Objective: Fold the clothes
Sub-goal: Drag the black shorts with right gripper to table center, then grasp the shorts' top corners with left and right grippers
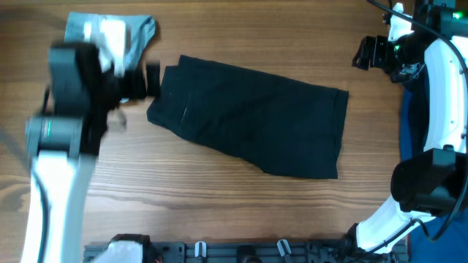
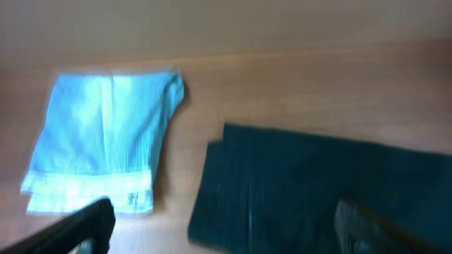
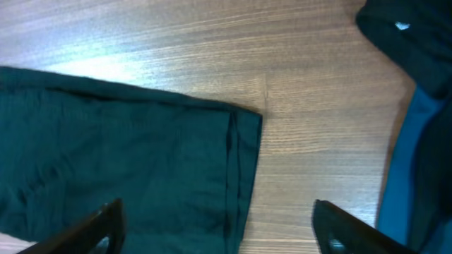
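Wooden table (image 1: 219, 212) with a warm brown grain fills the overhead view. A pale blue garment (image 1: 139, 33), folded into a small rectangle, lies at the far left corner. It is partly hidden by the left arm (image 1: 69, 109), which appears blurred. A strip of blue cloth (image 1: 408, 120) shows at the right edge, partly behind the white right arm (image 1: 446, 95). A dark rail with pale clips (image 1: 241, 252) runs along the near edge.

The black garment (image 1: 256, 124) lies flat near the middle of the table, a wide rectangle angled slightly, with bare wood all around it.

The left gripper (image 2: 224, 212) hangs over the left end of the black garment, above the cloth and not gripping it. Its two dark fingers (image 2: 85, 226) are spread wide apart. In the left wrist view the pale blue garment sits just beyond and to the left, with a strip of bare wood between it and the black one.

The right gripper (image 3: 217, 207) is also spread wide and holds nothing. In its wrist view the right end of the black garment, with a stitched hem, lies between the two fingers (image 3: 339, 229). Overhead, this gripper sits off the garment's far right corner, apart from it.
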{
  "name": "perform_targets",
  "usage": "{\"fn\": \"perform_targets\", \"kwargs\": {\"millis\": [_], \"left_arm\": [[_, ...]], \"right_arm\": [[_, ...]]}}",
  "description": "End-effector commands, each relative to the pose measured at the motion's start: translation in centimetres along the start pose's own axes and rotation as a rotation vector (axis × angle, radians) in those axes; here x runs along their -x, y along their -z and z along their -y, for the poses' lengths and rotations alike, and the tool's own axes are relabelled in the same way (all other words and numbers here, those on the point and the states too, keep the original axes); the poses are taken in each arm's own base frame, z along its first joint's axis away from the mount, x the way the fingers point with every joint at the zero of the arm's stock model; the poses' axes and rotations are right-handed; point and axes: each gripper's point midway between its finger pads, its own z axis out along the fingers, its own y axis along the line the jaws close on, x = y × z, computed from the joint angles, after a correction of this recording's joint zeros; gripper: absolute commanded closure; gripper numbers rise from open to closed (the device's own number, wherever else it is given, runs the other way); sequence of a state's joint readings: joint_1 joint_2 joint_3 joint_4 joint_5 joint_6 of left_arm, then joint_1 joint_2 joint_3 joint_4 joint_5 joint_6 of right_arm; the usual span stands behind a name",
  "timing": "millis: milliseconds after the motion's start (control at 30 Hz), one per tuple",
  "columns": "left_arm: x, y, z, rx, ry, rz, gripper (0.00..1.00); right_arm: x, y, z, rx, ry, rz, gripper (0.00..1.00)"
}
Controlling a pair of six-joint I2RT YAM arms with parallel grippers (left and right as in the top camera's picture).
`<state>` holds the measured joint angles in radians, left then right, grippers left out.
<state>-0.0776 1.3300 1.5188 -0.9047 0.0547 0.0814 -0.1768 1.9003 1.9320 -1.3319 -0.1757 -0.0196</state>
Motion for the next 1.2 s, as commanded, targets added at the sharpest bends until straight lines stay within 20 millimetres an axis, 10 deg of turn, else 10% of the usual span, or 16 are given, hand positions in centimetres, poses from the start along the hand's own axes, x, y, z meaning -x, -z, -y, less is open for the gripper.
{"fn": "perform_targets", "kwargs": {"millis": [0, 233, 433, 967, 1167], "left_arm": [[2.4, -6.3, -0.3, -0.005, -0.045, -0.127, 0.0], [-1.1, -17.1, -0.3, -0.029, -0.03, -0.268, 0.0], [-4.1, -20.6, -0.5, -0.03, -0.009, -0.358, 0.0], [-4.4, -22.1, -0.5, -0.012, 0.089, -0.355, 0.0], [-5.3, -22.7, -0.2, -0.026, 0.118, -0.377, 0.18]], "right_arm": [[-1.6, -2.2, 0.2, 0.01, -0.043, -0.085, 0.2], [-4.1, -8.1, 0.2, 0.064, -0.108, -0.141, 0.34], [-4.1, -13.2, -1.0, 0.161, -0.104, -0.049, 0.37], [-4.0, -19.2, -1.4, 0.077, -0.066, 0.11, 0.41], [-4.0, -19.3, -1.6, 0.079, -0.061, 0.111, 0.6]]}}
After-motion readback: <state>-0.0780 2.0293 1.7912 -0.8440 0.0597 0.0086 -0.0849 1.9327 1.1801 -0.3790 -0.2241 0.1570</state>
